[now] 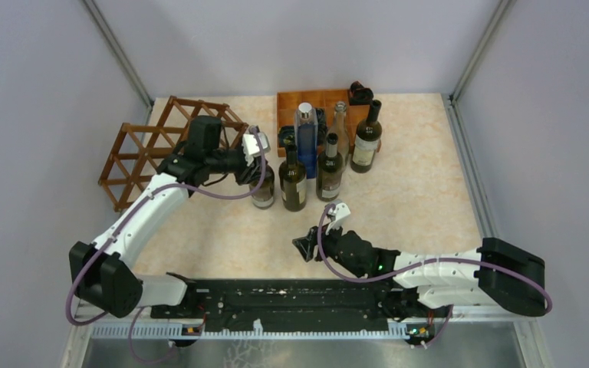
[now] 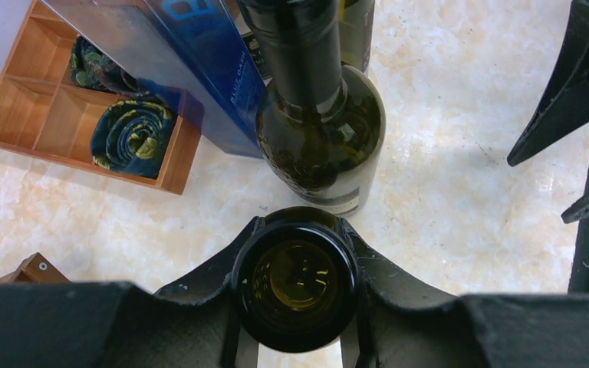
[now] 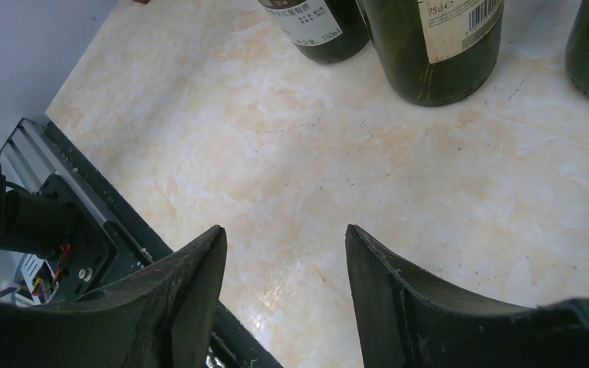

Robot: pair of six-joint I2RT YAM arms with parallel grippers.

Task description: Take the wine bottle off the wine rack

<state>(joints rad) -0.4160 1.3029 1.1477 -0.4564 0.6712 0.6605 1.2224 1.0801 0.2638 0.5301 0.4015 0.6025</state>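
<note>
The wine rack (image 1: 149,146), a reddish-brown lattice of diamond cells, stands at the back left, and the cells I can see are empty. My left gripper (image 1: 256,156) is shut on the neck of a dark green wine bottle (image 1: 263,189), which is upright just right of the rack. In the left wrist view the fingers (image 2: 199,280) clamp the bottle's open mouth (image 2: 295,284) from both sides. I cannot tell whether its base touches the table. My right gripper (image 1: 304,247) is open and empty, low over the table near the front; it also shows in the right wrist view (image 3: 285,245).
Three more dark bottles (image 1: 292,180) (image 1: 330,170) (image 1: 366,139), a clear bottle (image 1: 340,121) and a blue box (image 1: 305,138) stand close to the right of the held bottle. An orange-brown compartment tray (image 1: 287,103) with rolled cloths (image 2: 134,134) sits behind them. The nearest bottle (image 2: 318,130) almost touches the held one.
</note>
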